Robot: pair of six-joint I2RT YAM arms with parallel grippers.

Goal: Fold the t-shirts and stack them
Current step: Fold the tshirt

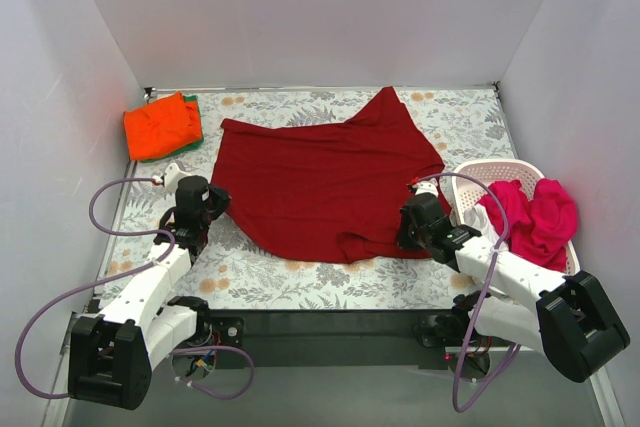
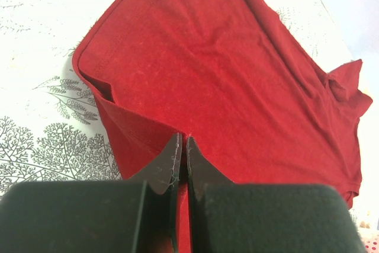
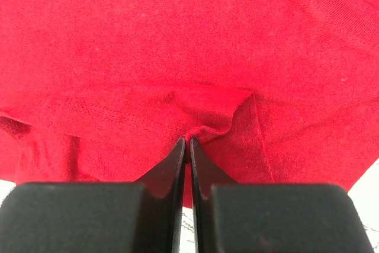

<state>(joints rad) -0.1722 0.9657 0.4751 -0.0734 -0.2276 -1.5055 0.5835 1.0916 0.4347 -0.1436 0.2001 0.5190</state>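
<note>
nearest the arm bases, the left hand (image 2: 182, 140) is pressing its two fingers together on the left edge of the dark crimson soft cloth t-shirt (image 1: 320, 187), with a sliver of red fabric showing between them. the right hand (image 3: 188, 141) is likewise pinching shut on a small puckered fold at the shirt's near right hem.

the shirt is lying spread across the middle of the floral-patterned table (image 1: 260, 282), mostly flat, with one corner running up to a point towards the far edge. it is looking light, limp and thin. it is likely to drape and sag from any held point rather than hold a shape, and the weave is looking grippy enough not to slide out of a firm pinch. taking it by the edges or corners, as both hands are doing, seems the best hold. a grab at the middle would probably only bunch it.

just beyond the right hand, a white plastic lattice basket (image 1: 500, 169) is sitting at the table's right side, holding crumpled magenta-pink cloth tees (image 1: 530, 212) that are spilling over its rim. whether anything lies under them is hidden.

in the far left corner, a bright orange folded tee (image 1: 160, 125) is resting on top of a green tee (image 1: 195, 127), with only the green edge peeking out.
</note>
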